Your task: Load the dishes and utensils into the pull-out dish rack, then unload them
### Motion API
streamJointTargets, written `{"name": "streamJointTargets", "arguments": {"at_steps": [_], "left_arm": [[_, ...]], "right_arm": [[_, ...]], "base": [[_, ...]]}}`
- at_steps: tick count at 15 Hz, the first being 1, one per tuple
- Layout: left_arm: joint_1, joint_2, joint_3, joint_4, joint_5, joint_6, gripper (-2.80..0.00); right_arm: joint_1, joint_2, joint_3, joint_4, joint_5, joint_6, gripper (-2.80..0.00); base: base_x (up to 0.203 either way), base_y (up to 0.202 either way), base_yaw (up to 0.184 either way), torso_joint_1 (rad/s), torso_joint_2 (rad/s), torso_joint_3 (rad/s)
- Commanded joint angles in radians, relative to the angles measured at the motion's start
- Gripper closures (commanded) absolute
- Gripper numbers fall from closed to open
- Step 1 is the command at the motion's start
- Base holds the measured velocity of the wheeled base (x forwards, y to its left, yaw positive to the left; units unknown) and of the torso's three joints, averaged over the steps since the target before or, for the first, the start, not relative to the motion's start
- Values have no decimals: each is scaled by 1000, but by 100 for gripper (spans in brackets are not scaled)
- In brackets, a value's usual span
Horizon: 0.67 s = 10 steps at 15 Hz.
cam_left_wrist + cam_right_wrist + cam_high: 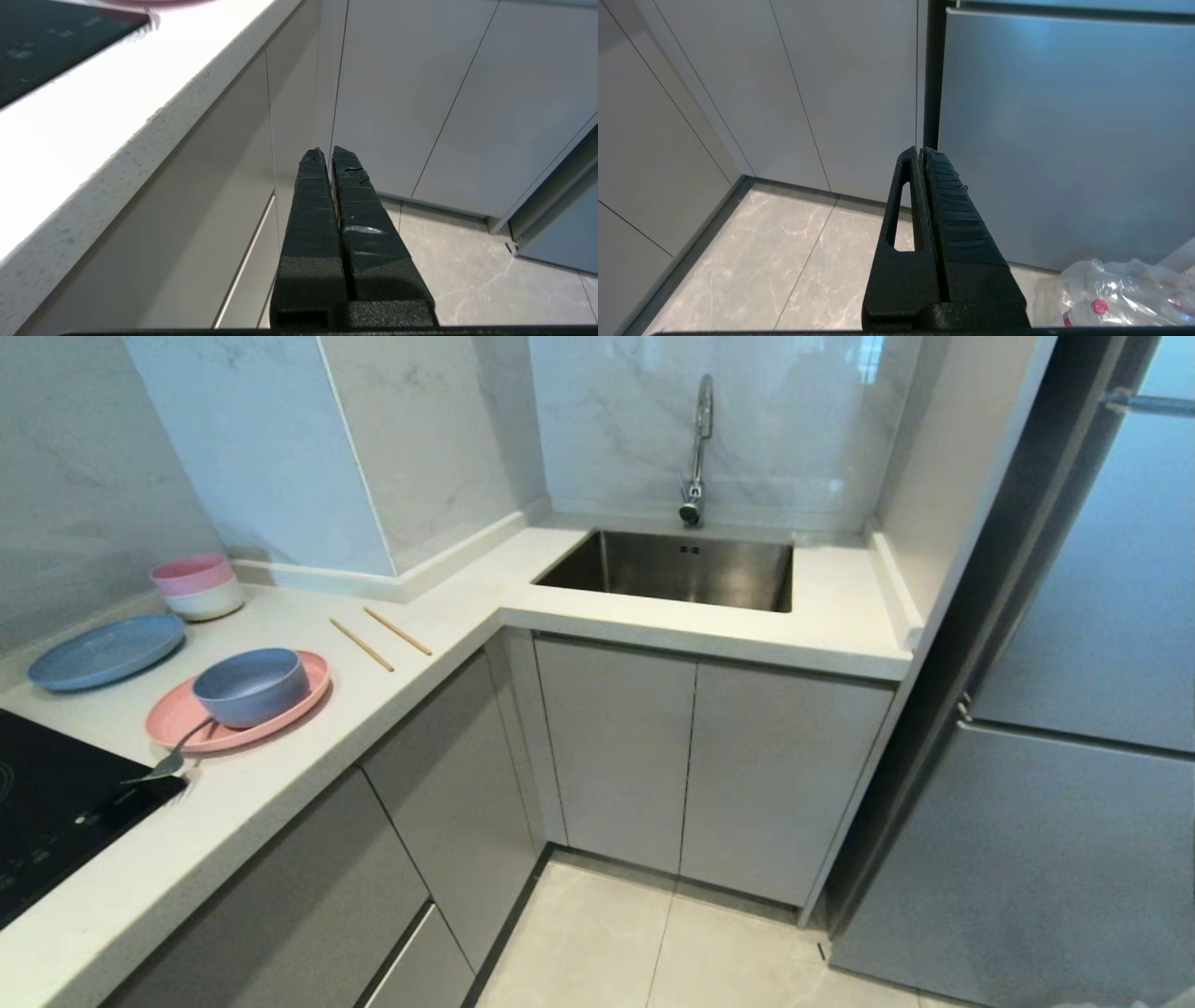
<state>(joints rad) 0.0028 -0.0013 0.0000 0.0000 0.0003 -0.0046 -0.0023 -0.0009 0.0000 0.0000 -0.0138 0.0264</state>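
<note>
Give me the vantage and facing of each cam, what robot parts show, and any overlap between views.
Head: high, looking forward and down at the L-shaped counter with sink, pink plate, blue bowl, chopsticks; no robot parts show.
Left wrist: low, just above counter height, facing the cabinet doors; left gripper, jaws shut, empty.
Right wrist: low, facing the fridge and floor; right gripper, jaws shut, empty.
Shared: head and left wrist both see the cooktop and cabinet doors.

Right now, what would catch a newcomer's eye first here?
The blue bowl sitting on the pink plate, left on the counter, a fork leaning on the plate's rim. Beyond them lie the chopsticks; the steel sink fills the far corner.
</note>
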Motion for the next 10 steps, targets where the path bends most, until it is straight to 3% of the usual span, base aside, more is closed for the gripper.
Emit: {"name": "streamJointTargets", "arguments": {"at_steps": [1,10], "left_arm": [[0,0,0,0,1,0,0],[0,0,0,0,1,0,0]], "right_arm": [[0,1,0,0,0,0,0],[1,1,0,0,0,0,0]], "base": [[0,0,0,2,7,207],[0,0,0,4,4,169]]}}
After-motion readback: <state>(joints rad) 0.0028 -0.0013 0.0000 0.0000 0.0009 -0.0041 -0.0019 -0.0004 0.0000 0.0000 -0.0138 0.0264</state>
